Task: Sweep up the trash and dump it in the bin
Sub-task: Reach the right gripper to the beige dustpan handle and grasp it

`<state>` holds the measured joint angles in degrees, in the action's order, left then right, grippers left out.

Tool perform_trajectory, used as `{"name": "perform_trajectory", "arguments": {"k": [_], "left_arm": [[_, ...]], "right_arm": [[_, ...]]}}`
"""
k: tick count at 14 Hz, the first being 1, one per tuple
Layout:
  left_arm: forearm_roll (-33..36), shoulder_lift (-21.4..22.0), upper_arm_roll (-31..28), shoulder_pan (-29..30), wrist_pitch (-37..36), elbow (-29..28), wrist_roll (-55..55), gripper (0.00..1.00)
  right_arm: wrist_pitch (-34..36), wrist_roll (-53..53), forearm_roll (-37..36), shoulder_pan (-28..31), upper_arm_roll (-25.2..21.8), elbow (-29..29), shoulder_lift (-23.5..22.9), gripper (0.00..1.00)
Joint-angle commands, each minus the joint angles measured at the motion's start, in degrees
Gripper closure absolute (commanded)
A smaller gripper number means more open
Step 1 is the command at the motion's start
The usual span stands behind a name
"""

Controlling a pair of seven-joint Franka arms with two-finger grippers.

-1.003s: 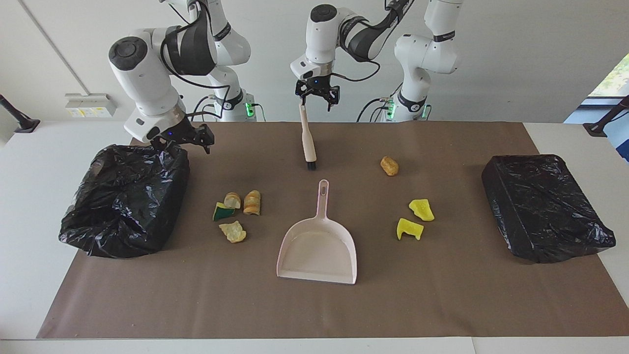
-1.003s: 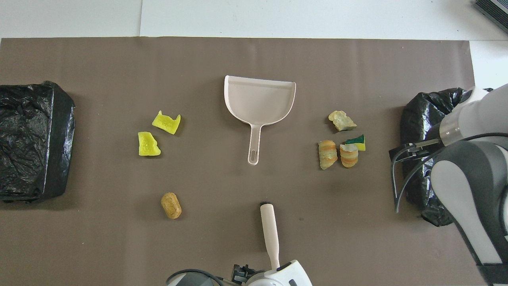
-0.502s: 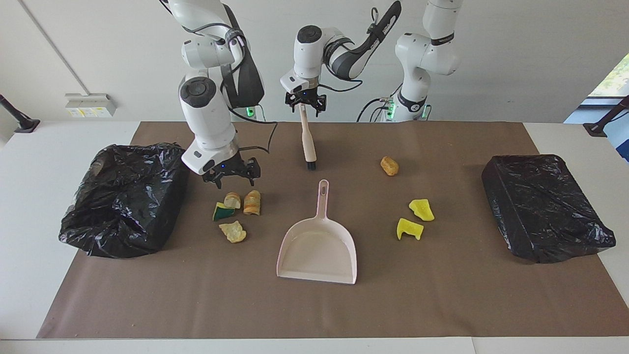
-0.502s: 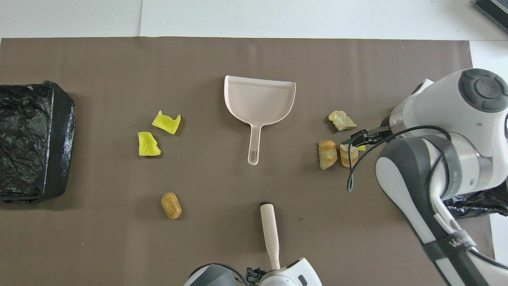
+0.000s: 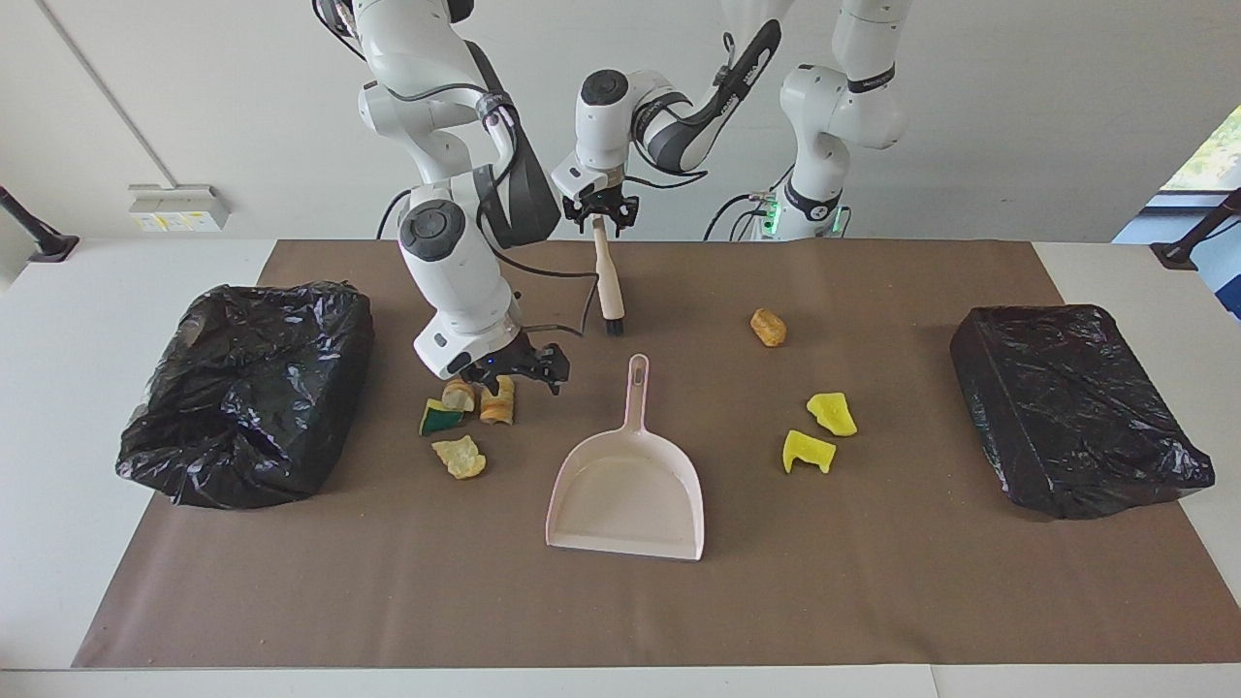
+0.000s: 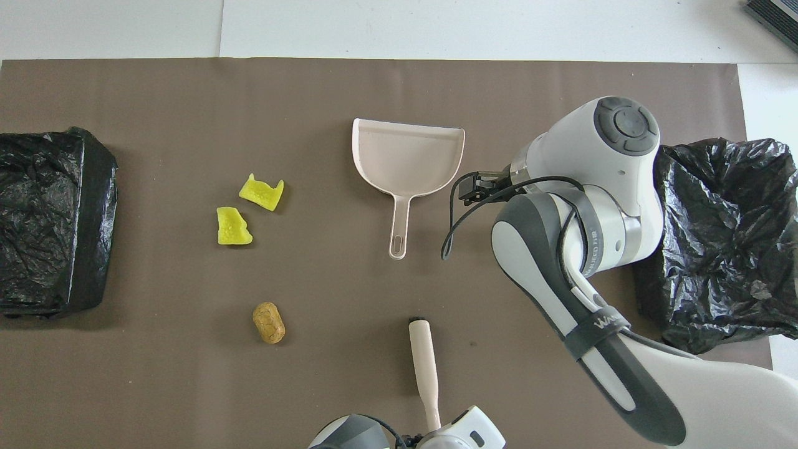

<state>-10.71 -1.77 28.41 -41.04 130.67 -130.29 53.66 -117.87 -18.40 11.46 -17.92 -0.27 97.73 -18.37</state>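
Nothing swept yet: all seven trash scraps (image 5: 460, 456) lie on the mat (four under my wide-open right gripper (image 5: 517, 373), three toward the left arm's end), dustpan (image 5: 625, 494) is empty, and my left gripper (image 5: 601, 215) is at the brush (image 5: 608, 281) handle, can't tell if clamped.

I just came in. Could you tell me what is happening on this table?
Two robot arms are starting a cleanup. The left gripper is at the handle end of the brush, which lies on the mat. The right gripper, open and empty, hangs over four scraps beside a black-bagged bin. The pink dustpan lies empty in the middle; three more scraps lie toward the left arm's end. Nothing is swept yet.
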Motion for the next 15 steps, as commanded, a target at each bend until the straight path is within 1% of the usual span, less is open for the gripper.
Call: {"name": "perform_trajectory", "arguments": {"k": [1, 2, 4, 6, 7, 10, 12, 14, 15], "left_arm": [[-0.5, 0.5, -0.6, -0.7, 0.0, -0.5, 2.1, 0.84], [-0.5, 0.5, -0.6, -0.7, -0.2, -0.5, 2.5, 0.99], [-0.3, 1.3, -0.8, -0.2, -2.9, 0.1, 2.2, 1.0], [0.2, 2.5, -1.0, 2.1, -8.0, 2.4, 1.8, 1.0], [0.3, 3.7, -1.1, 2.9, -11.8, 3.4, 1.7, 1.0], [3.8, 8.4, -1.1, 4.6, -22.4, 3.7, -2.2, 1.0], [3.9, 11.3, -1.1, 10.2, -27.1, 3.6, -5.8, 1.0], [3.9, 14.1, -1.3, 14.1, -30.9, 3.2, -10.3, 1.0], [3.9, 15.6, -1.3, 17.4, -32.0, 2.8, -12.0, 1.0]], "right_arm": [[-0.2, -7.0, 1.5, -4.1, 0.7, -6.6, -5.3, 0.0], [-0.8, -10.6, 1.1, -5.4, 0.7, -8.8, -7.2, 0.0], [-1.4, -14.4, 0.9, -6.7, 0.6, -11.1, -9.3, 0.0], [-1.5, -14.6, 0.2, -7.6, 0.7, -10.1, -9.3, 0.0], [-1.8, -15.2, 0.2, -9.7, 0.7, -8.8, -9.3, 0.0], [-2.9, -14.7, 0.1, -10.3, 0.7, -7.7, -9.3, 0.0], [-3.1, -14.3, -1.1, -10.7, 0.7, -5.9, -9.3, 0.0], [-3.2, -12.8, -2.3, -11.1, 0.7, -5.6, -9.3, 0.0], [-3.1, -12.0, -2.5, -11.2, 0.7, -5.5, -9.6, 0.0]]}}
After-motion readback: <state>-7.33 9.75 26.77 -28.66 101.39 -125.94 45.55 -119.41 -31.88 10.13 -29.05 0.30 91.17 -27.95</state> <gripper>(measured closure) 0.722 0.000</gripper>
